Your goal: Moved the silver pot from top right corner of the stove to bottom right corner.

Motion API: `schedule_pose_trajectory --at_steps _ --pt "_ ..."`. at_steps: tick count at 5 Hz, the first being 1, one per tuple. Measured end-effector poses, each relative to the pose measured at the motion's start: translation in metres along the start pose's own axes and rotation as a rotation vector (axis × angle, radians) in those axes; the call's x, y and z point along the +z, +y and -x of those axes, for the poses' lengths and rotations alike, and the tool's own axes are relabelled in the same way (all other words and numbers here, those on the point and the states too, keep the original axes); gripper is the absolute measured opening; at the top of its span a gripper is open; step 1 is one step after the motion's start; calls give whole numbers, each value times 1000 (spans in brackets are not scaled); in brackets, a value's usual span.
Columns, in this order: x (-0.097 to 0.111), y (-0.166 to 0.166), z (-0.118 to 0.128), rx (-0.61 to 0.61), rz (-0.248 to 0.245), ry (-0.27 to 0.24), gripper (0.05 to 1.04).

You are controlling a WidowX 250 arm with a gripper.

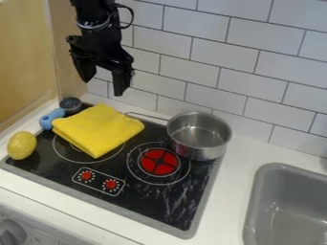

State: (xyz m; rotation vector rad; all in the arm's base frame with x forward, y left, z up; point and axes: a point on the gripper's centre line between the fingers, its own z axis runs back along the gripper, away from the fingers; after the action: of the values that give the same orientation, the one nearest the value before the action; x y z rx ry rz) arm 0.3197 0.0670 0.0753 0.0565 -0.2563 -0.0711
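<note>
One tiled wall [256, 81] rose behind the work, and it left little room at the back: a reach that ran too deep could have knocked against it. The black stove [163, 210] came next in size, its bottom right corner free for the pot and marked with pale streaks; if those were slick, the pot might have slid past its spot on landing. The grey sink [252, 206] lay to the right across a strip of counter, so a path that swung too wide risked carrying the load toward its rim.

The gripper [104, 86] hung above the back left of the stove with its fingers apart and nothing between them, up and to the left of the pot. A poor choice of height could have made it close on air or tip the rim.

The silver pot [199, 136] sat upright at the stove's top right corner, overlapping the outer ring of the red burner. Gripped by one side of its wall, it would likely have tilted or swung round, its weight being off to one side.

The folded yellow cloth [98, 129] lay just beside the tip of the pot's thin handle [147, 116]; if the pot turned while being drawn forward, that handle could have swept the cloth along, perhaps over the small red knobs [111, 184].
</note>
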Motion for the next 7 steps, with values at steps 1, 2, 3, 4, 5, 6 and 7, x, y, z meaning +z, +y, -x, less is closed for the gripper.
schedule_pose_trajectory --at_steps 1,2,3,4,5,6,7 --pt "-14 -7 19 -9 27 67 999" --pt "-21 -19 28 -154 114 118 999" --pt "-21 -22 25 -230 107 106 999" --pt "-21 -36 30 -421 119 91 999" --pt "-6 -61 31 -653 87 31 999" --pt "2 -74 33 -828 65 -42 999" --pt "2 -91 35 -1031 82 -35 999"
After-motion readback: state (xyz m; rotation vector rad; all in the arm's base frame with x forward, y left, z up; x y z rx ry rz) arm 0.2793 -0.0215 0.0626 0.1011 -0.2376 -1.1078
